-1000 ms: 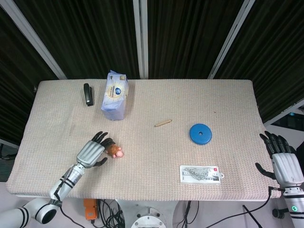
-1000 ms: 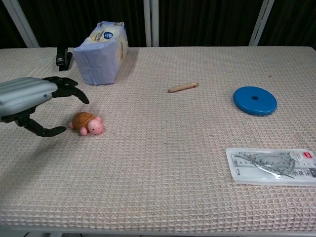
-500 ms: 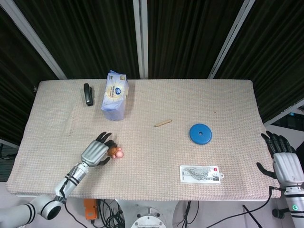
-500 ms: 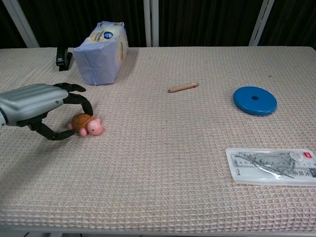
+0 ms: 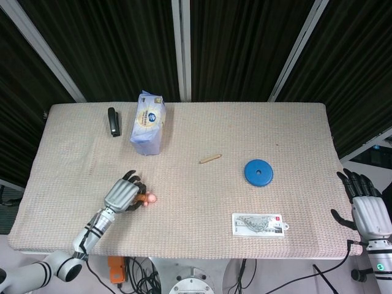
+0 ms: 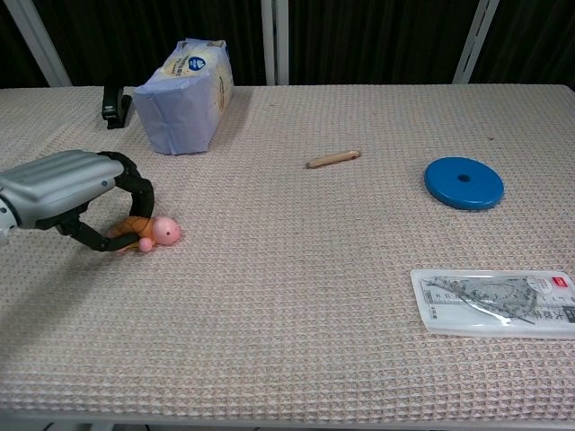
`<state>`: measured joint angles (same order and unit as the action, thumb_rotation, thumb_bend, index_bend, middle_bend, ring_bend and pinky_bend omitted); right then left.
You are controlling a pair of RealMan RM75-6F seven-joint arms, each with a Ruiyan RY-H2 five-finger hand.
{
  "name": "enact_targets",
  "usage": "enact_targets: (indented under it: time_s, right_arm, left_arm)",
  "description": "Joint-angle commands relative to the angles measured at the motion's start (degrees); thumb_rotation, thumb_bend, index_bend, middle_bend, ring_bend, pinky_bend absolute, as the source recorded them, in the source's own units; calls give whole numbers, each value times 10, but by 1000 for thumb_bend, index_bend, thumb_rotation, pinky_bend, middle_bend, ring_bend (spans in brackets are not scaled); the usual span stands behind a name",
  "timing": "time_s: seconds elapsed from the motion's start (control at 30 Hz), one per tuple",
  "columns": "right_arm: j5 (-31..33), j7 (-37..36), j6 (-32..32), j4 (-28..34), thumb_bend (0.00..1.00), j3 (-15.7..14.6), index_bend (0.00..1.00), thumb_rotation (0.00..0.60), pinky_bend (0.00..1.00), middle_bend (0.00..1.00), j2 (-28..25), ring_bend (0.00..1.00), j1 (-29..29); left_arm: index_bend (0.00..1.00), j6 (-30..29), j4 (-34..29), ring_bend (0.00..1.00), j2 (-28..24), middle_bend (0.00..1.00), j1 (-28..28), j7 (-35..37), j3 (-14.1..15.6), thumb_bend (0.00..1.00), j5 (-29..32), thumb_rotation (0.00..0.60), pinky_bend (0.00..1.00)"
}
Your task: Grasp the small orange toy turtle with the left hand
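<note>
Left hand (image 6: 67,193) curled round the orange toy turtle (image 6: 148,233) — at the table's (image 5: 245,128) eight o'clock.
Only its pink head poked out; a shallow grip could squirt it free — right hand (image 5: 367,211) idle, spread.

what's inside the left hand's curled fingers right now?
The small orange toy turtle, on the woven table mat. Its pink head pokes out; the left hand covers most of the shell.

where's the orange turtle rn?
The small orange toy turtle sits on the table's front-left area, inside the curled fingers of the left hand, in front of the blue-and-white packet.
</note>
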<state>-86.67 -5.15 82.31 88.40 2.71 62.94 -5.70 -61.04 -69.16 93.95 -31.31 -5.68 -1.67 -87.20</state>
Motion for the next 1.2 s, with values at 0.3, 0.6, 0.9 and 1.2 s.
enact_targets:
  time_s: [0.3, 0.6, 0.9, 1.2]
  right_arm:
    - [-1, 1, 3, 3, 158, 1, 0, 600, 0, 0, -1, 0, 1]
    - [0, 3, 3, 3, 159, 0, 0, 600, 0, 0, -1, 0, 1]
    - [2, 2, -1, 0, 159, 0, 0, 600, 0, 0, 0, 0, 1]
    - [5, 0, -2, -3, 160, 1, 0, 600, 0, 0, 1, 0, 1]
  left_arm:
    - [590, -15, 11, 295, 3, 586, 3, 16, 5, 332, -2, 600, 163]
    - [234, -4, -19, 31, -22, 211, 2, 3, 9, 241, 6, 600, 90]
    - [410, -5, -16, 58, -17, 389, 1, 7, 9, 264, 8, 600, 98]
    - [652, -15, 19, 242, 8, 619, 0, 26, 7, 337, 4, 600, 151]
